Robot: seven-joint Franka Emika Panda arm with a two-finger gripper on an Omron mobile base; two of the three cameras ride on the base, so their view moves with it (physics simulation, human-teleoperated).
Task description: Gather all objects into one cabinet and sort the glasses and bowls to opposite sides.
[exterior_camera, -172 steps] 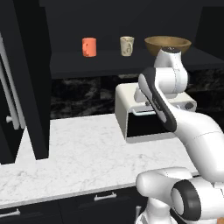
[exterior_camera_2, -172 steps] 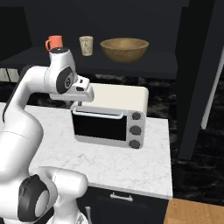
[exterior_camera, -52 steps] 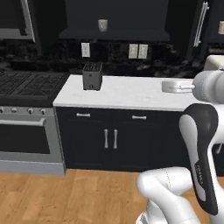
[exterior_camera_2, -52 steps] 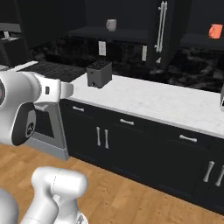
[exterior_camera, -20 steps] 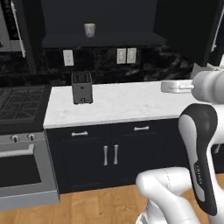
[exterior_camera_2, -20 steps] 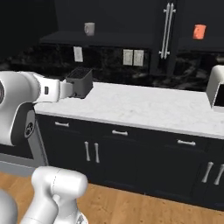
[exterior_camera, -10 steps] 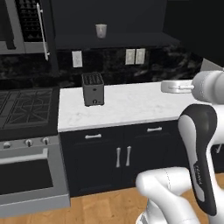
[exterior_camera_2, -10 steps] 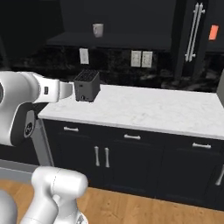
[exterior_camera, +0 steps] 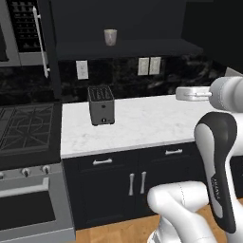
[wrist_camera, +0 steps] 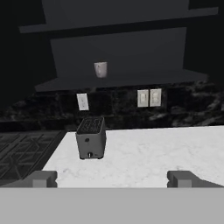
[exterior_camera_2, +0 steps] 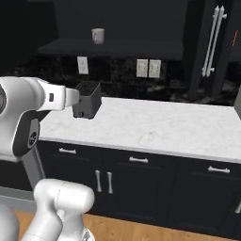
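Base driven closer, cream cup (wrist_camera: 100, 69) shelved above open claw (wrist_camera: 112, 178)

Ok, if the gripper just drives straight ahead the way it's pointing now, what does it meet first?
Probably the dark backsplash wall, passing above the black toaster and below the shelf holding the pale cup. The open gripper sits well back from the counter, so depth is hard to judge.

A pale cream-beige cup (exterior_camera: 110, 37) stands upright and alone on the dark inner shelf (exterior_camera: 142, 46) of the open black upper cabinet (wrist_camera: 131, 48), toward its left part. At the right edge of the right base view, a sliver of an orange-red cup (exterior_camera_2: 235, 38) shows beyond the open cabinet doors (exterior_camera_2: 212, 44) with long silver bar handles.
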